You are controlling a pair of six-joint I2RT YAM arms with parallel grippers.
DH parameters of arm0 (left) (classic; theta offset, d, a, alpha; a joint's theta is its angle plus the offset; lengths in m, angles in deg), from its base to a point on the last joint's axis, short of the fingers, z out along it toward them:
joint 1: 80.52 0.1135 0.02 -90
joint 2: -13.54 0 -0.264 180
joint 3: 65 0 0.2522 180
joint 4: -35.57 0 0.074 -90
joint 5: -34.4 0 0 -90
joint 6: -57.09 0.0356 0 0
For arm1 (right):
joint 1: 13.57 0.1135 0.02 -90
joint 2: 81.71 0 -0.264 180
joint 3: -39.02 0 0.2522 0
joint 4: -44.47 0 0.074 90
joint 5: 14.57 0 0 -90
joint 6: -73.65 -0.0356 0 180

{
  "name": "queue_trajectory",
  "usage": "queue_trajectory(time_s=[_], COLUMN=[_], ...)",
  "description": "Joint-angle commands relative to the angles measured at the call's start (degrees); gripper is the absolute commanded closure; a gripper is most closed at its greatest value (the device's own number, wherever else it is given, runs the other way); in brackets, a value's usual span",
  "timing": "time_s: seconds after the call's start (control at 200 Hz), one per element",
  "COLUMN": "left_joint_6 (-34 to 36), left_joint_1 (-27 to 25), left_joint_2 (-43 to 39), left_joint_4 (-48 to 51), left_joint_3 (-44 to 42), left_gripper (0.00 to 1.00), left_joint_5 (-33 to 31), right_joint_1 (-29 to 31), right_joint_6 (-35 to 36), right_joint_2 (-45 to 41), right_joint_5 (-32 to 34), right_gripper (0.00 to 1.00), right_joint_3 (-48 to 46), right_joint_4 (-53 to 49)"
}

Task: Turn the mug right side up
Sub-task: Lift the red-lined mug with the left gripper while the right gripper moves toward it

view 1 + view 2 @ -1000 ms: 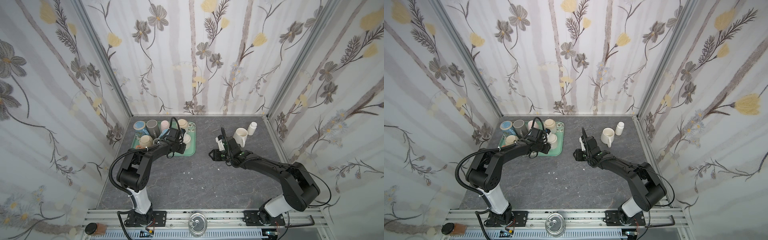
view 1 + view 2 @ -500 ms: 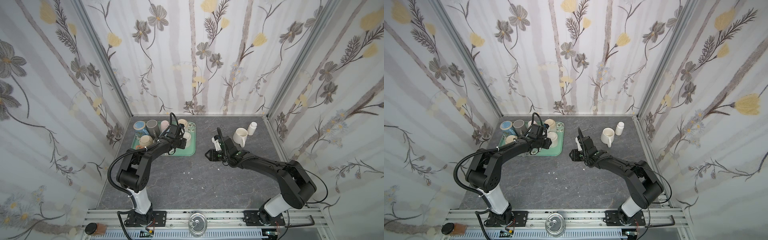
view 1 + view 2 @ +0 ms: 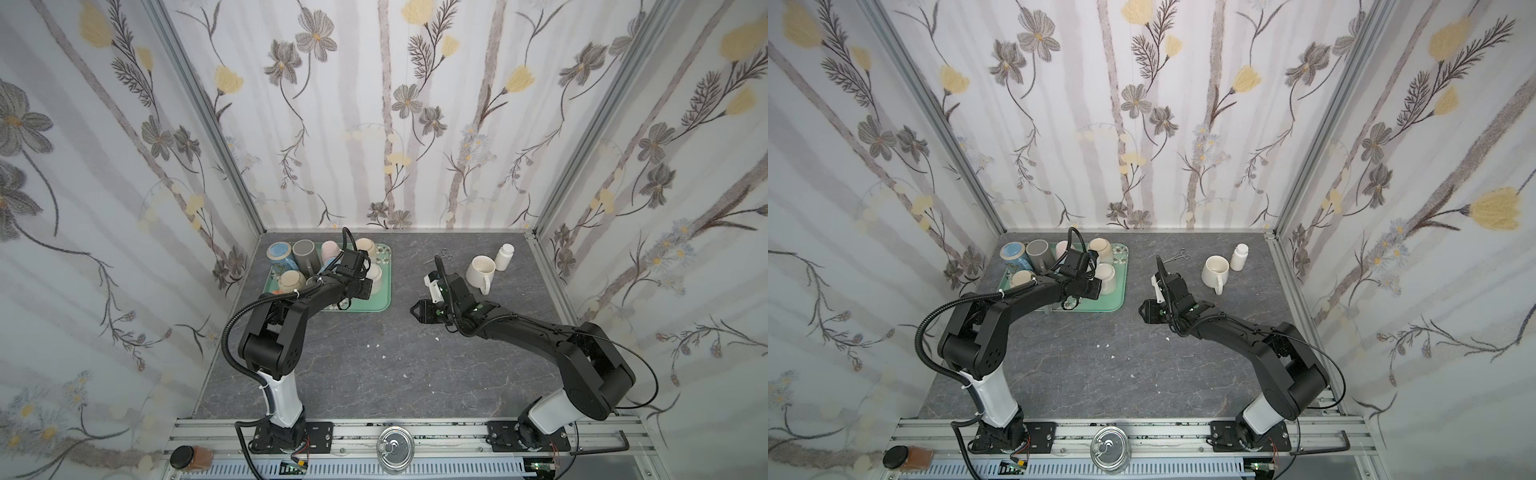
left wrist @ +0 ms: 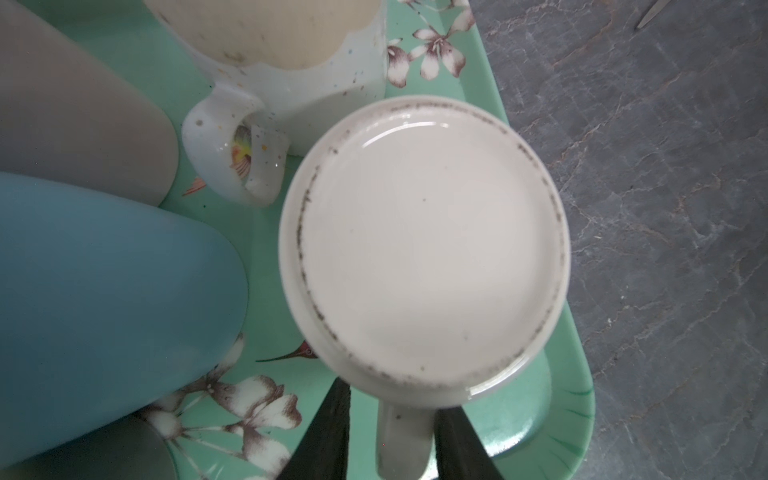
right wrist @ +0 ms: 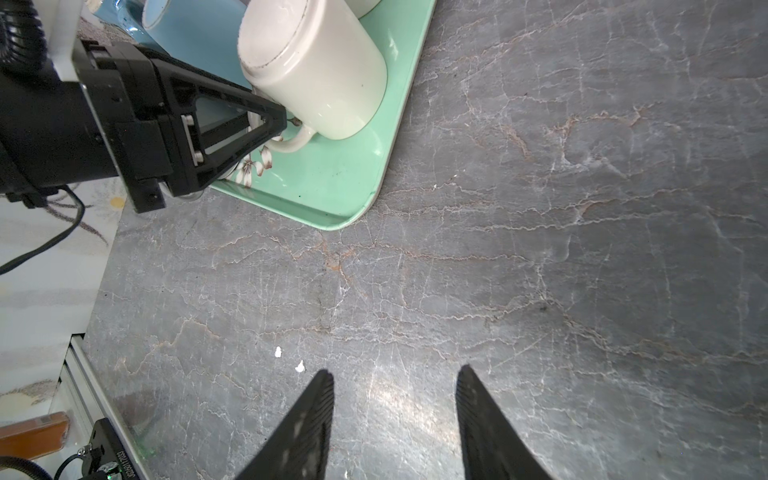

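One mug (image 4: pixel 424 249): upside down on tray (image 4: pixel 540 436)
Left gripper (image 4: pixel 395 399): jaws either side of its handle, hold unclear
Right gripper (image 5: pixel 395 370): jaws apart, empty, over surface (image 5: pixel 540 249)

Pale floral-print walls (image 3: pixel 415 124) on three sides of grey veined tabletop (image 3: pixel 374 365)

Top view of the workspace. A green tray (image 3: pixel 375 304) of mugs is set at the rear left of the grey table (image 3: pixel 374 374). The left gripper (image 3: pixel 366 287) is placed against a white mug (image 3: pixel 376 274), apparently inverted, on the tray's right side. The right gripper (image 3: pixel 417 311) is held over bare table, between the tray and an upright cream mug (image 3: pixel 480 270) standing beside a white bottle (image 3: pixel 504 257).
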Motion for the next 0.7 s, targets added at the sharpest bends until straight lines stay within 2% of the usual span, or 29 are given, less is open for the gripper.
queue_trajectory(time_s=[0.0, 0.11, 0.485, 0.694], left_joint_6=[0.7, 1.3, 1.5, -3.5], left_joint_1=[-0.2, -0.4, -2.0, -2.1], left_joint_2=[0.0, -0.4, -9.0, -18.2], left_joint_4=[-0.4, -0.3, -5.8, -13.4], left_joint_3=[0.7, 0.6, -4.3, -9.8], left_gripper=[0.83, 1.0, 1.0, 1.0], left_joint_5=[-1.2, -1.8, -2.6, 2.3], right_joint_1=[0.1, 0.0, 0.0, -0.1], right_joint_6=[0.0, -0.2, -3.8, -8.0], right_joint_2=[-1.1, -1.8, -4.7, -7.6], right_joint_5=[0.9, 1.2, 2.5, 1.5], right_gripper=[0.51, 0.51, 0.52, 0.52], right_joint_3=[-0.4, -1.0, -2.4, -4.3], right_joint_4=[0.6, 0.9, 4.2, 11.5])
